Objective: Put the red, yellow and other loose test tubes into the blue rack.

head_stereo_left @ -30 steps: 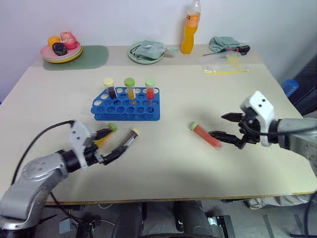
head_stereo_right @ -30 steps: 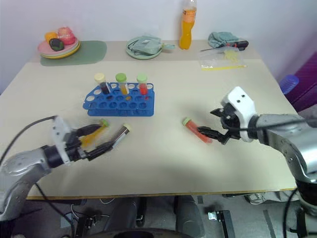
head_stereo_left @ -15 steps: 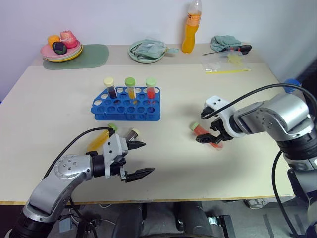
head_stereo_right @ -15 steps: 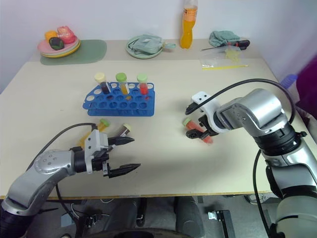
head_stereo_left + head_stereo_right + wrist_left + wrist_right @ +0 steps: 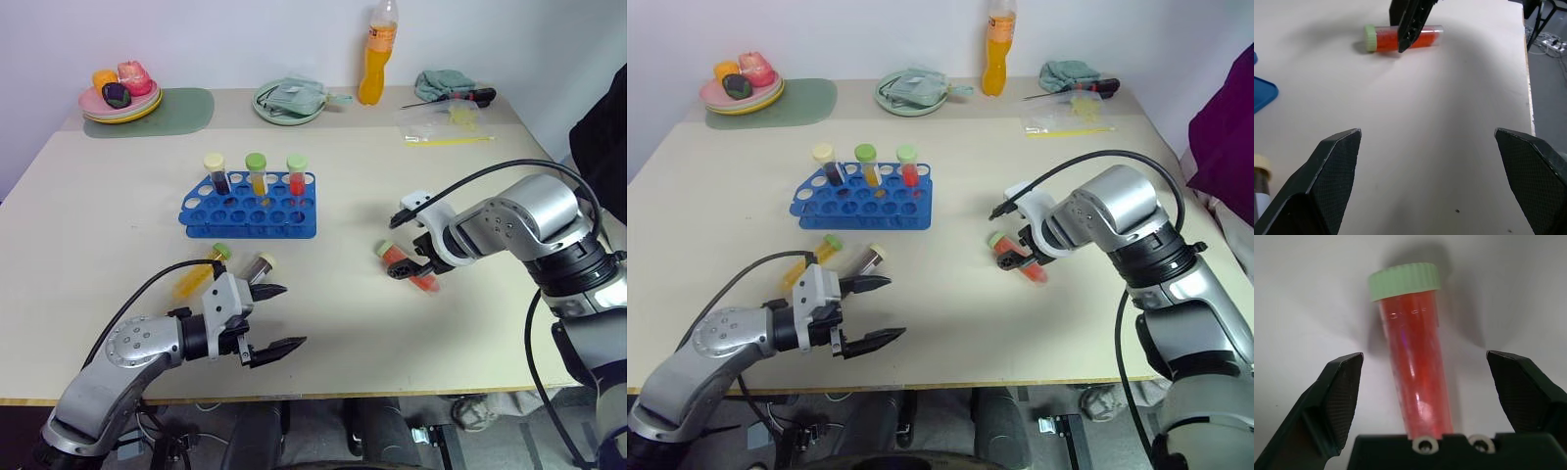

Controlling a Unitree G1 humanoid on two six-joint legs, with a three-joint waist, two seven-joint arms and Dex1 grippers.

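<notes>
The blue rack point(image 5: 250, 208) stands left of the table's centre with three capped tubes upright in its back row. A loose red test tube point(image 5: 409, 267) with a pale green cap lies on the table to its right. My right gripper point(image 5: 411, 264) points down over it. In the right wrist view its open fingers point(image 5: 1337, 396) straddle the red tube point(image 5: 1418, 367) without touching it. The yellow tube point(image 5: 196, 277) and the dark tube point(image 5: 258, 266) lie in front of the rack. My left gripper point(image 5: 294, 314) hovers open and empty just in front of them.
At the back stand a plate of toy fruit point(image 5: 121, 98) on a green mat point(image 5: 181, 110), a green plate with a cloth point(image 5: 290, 102), an orange bottle point(image 5: 376, 54), a screwdriver point(image 5: 460, 97) and a plastic bag point(image 5: 446, 129). A person's dark clothing point(image 5: 605, 137) is at the right edge.
My right gripper swung in from the right and tipped down over the red tube. My left gripper drew back from the yellow and dark tubes. A person's clothing entered at the right.
</notes>
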